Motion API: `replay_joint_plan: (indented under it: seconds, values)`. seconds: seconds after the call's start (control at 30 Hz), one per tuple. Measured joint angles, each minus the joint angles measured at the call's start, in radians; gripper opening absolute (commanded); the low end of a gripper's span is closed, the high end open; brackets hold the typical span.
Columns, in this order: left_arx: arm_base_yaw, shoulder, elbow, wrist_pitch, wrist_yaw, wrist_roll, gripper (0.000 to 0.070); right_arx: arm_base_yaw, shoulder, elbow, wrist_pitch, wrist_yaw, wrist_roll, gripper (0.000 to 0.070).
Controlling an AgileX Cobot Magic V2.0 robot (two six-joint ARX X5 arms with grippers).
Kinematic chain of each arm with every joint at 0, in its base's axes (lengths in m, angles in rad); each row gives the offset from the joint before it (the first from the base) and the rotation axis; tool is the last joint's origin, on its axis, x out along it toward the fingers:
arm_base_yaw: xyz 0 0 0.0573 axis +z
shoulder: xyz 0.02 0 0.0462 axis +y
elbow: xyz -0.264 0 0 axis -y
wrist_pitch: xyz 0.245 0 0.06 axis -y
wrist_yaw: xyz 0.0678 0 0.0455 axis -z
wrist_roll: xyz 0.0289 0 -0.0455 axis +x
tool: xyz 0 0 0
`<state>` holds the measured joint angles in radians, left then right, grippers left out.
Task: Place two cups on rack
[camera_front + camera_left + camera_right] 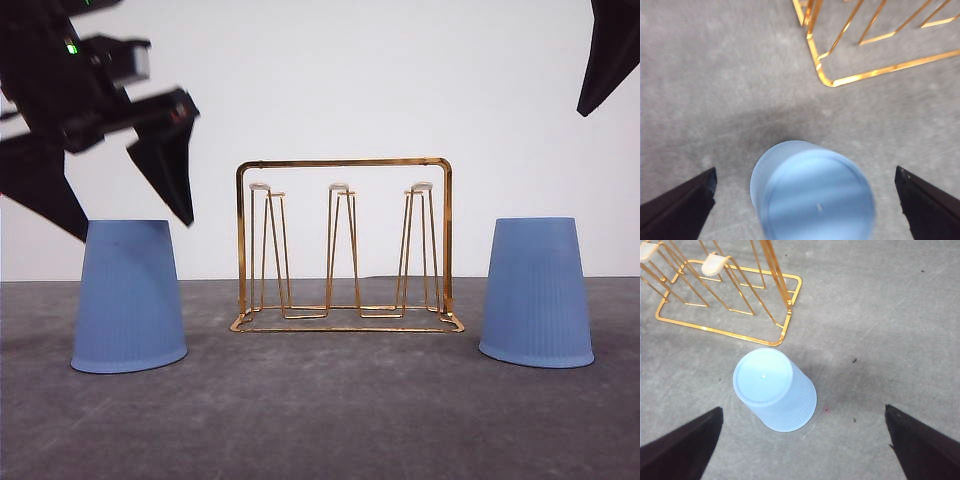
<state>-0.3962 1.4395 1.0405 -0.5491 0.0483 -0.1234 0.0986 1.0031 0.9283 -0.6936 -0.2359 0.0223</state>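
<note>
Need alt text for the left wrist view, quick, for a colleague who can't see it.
An upside-down light-blue cup stands on the grey table, centred between the left end effector's wide-open black fingers, which do not touch it. A corner of the gold wire rack lies beyond the cup, apart from it.

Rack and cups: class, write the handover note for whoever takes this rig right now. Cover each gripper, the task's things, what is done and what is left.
Left gripper: open, above the left cup, holding nothing.
Right gripper: open, high above the right cup, holding nothing.
Both cups stand upside down on the table, one on each side of the rack, apart from it.
Done: no cup on the rack yet; its prongs are bare.
Left: grasp each cup and set it on a prong.
</note>
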Motion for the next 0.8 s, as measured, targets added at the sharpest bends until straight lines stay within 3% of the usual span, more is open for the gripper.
replay_joint_plan:
  seconds: [0.13,0.27,0.33,0.57,0.8]
  values:
    - [0.0,0.043,0.0,0.0,0.0,0.0,0.0698,0.0,0.0,0.0,0.0,0.0,0.0,0.066]
    - [0.0,0.054,0.0,-0.009,0.0,0.0,0.04,0.0,0.0,0.0,0.0,0.0,0.0,0.066]
    - [0.0,0.054,0.0,-0.008,0.0,-0.001,0.0333,0.0,0.0,0.0,0.0,0.0,0.0,0.066]
    - [-0.005,0.052,0.049,-0.086,0.023,0.0,0.0336,0.0,0.0,0.0,0.0,0.0,0.0,0.066]
    - [-0.031,0.053,0.337,-0.195,0.033,0.012,0.0339,0.0,0.0,0.0,0.0,0.0,0.0,0.066]
